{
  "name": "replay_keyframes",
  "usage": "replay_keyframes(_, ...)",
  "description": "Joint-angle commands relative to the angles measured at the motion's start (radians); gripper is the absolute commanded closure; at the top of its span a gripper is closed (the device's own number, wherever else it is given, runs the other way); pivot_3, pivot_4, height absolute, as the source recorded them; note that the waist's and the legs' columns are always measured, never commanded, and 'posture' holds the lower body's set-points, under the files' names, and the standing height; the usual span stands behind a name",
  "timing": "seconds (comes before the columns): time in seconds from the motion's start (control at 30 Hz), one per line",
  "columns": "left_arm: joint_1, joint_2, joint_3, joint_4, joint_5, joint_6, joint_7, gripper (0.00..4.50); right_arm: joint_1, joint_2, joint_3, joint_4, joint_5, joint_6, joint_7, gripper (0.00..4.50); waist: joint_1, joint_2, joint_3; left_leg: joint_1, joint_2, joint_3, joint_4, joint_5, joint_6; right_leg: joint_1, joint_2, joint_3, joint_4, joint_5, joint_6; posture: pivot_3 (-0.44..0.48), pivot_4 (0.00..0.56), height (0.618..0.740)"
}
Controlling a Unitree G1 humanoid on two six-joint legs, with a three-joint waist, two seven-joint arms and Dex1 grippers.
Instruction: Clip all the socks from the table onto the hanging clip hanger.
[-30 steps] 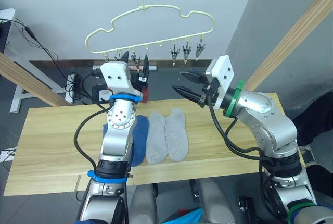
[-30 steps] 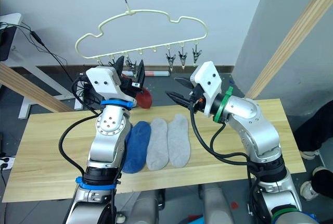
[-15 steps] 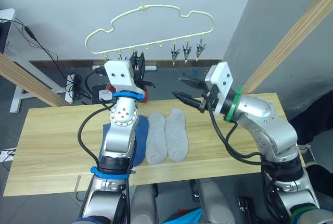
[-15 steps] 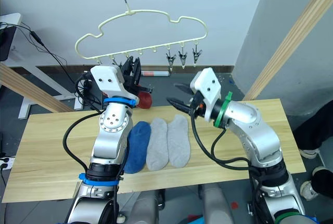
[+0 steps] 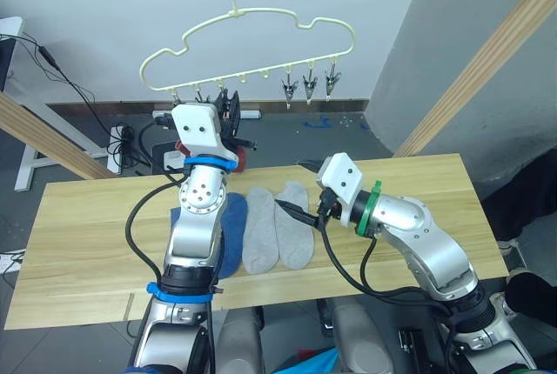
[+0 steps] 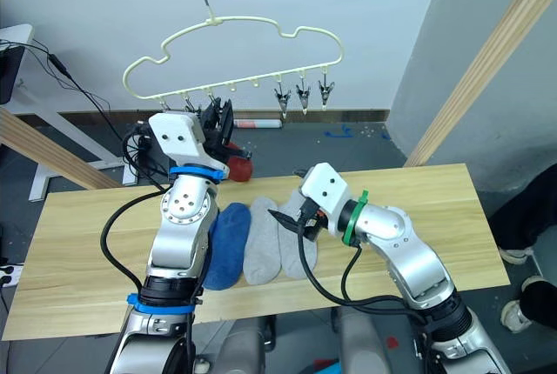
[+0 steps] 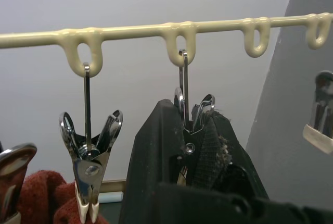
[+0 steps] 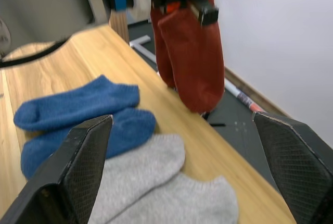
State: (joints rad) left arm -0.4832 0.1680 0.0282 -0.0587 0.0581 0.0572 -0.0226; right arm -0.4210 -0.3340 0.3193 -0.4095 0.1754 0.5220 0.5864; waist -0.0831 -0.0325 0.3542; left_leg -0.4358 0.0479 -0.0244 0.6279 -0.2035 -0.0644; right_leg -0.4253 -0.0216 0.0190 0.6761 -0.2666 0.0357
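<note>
Socks: two rust red socks (image 8: 190, 41) hang clipped on clip hanger (image 5: 252, 48); two blue socks (image 8: 83, 112) and two grey socks (image 6: 283, 230) lie flat, side by side, on table (image 5: 87, 243).

Left gripper (image 7: 193, 130): raised at hanger, fingers pinched on metal clip (image 7: 190, 114).

Right gripper (image 5: 291, 190): low over grey pair, fingers spread wide, empty.

Handling (judgement): soft, limp, light knit; pinch cuff edge, lift clear.

Two blue socks (image 8: 78, 117) and two light grey socks (image 5: 278, 226) lie flat side by side on the wooden counter (image 5: 78, 235), while two rust red socks (image 8: 190, 62) hang from the pale yellow-green clip hanger (image 5: 252, 48).
</note>
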Motion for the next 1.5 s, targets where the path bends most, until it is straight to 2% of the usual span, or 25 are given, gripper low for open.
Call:
replay_keyframes(0.03,0.005,-0.005,0.0,-0.052,0.012,-0.022,0.011,2.83,-0.041,0.019,-0.057,-0.046,0.032,-0.03,-0.003,0.0,0.0,0.0,0.0,0.0,0.0,0.0,0.0,0.0,0.0,0.0,0.0,0.0,0.0,0.0,0.0,-0.173,0.374,0.733)
replay_keyframes(0.07,0.004,-0.007,-0.001,-0.053,0.016,-0.023,0.014,2.56,-0.055,0.026,-0.07,-0.043,0.039,-0.028,-0.003,0.0,0.0,0.0,0.0,0.0,0.0,0.0,0.0,0.0,0.0,0.0,0.0,0.0,0.0,0.0,0.0,-0.173,0.375,0.733)
replay_keyframes(0.57,-0.016,-0.023,0.004,-0.046,0.033,-0.004,0.043,2.56,-0.169,0.031,-0.138,-0.014,0.145,-0.021,0.054,0.0,0.0,0.0,0.0,0.0,0.0,0.0,0.0,0.0,0.0,0.0,0.0,0.0,0.0,0.0,0.0,-0.172,0.376,0.733)
replay_keyframes(0.67,-0.019,-0.02,0.004,-0.045,0.029,-0.014,0.036,3.17,-0.169,0.031,-0.138,-0.012,0.144,-0.023,0.052,0.0,0.0,0.0,0.0,0.0,0.0,0.0,0.0,0.0,0.0,0.0,0.0,0.0,0.0,0.0,0.0,-0.169,0.376,0.733)
replay_keyframes(0.77,-0.023,-0.019,0.006,-0.045,0.026,-0.014,0.033,4.0,-0.161,0.029,-0.137,-0.015,0.141,-0.023,0.05,0.0,0.0,0.0,0.0,0.0,0.0,0.0,0.0,0.0,0.0,0.0,0.0,0.0,0.0,0.0,0.0,-0.168,0.375,0.733)
replay_keyframes(0.83,-0.022,-0.016,0.007,-0.045,0.026,-0.014,0.03,4.36,-0.151,0.023,-0.13,-0.02,0.137,-0.02,0.053,0.0,0.0,0.0,0.0,0.0,0.0,0.0,0.0,0.0,0.0,0.0,0.0,0.0,0.001,0.0,0.0,-0.168,0.373,0.733)
replay_keyframes(1.03,-0.013,-0.01,0.004,-0.066,0.013,-0.002,0.007,4.41,-0.084,-0.046,-0.025,0.013,0.033,0.02,0.035,0.0,0.0,0.0,0.0,0.0,0.0,0.0,0.0,0.0,0.0,0.0,0.0,0.0,0.0,0.0,0.0,-0.169,0.374,0.733)
replay_keyframes(1.13,-0.013,-0.013,0.014,-0.086,-0.026,0.03,-0.026,4.41,-0.041,-0.03,0.044,0.05,-0.034,0.031,-0.015,0.0,0.0,0.0,0.0,0.0,0.0,0.0,0.0,0.0,0.0,0.0,0.0,0.0,0.0,0.0,0.0,-0.166,0.377,0.733)
replay_keyframes(1.3,0.0,-0.005,0.053,-0.138,-0.151,0.134,-0.105,4.41,-0.009,0.049,0.135,0.206,-0.157,-0.045,-0.099,0.0,-0.003,0.0,0.0,0.001,0.0,0.0,0.0,0.0,0.0,0.0,0.0,0.0,0.001,0.0,0.0,-0.166,0.376,0.733)
replay_keyframes(1.5,-0.018,0.057,0.097,-0.201,-0.267,0.253,-0.193,4.41,-0.058,0.215,0.121,0.533,-0.245,-0.148,-0.258,0.0,-0.002,0.0,0.0,0.001,0.0,0.0,0.0,0.0,0.0,0.0,0.0,0.0,0.002,0.0,0.0,-0.153,0.371,0.733)
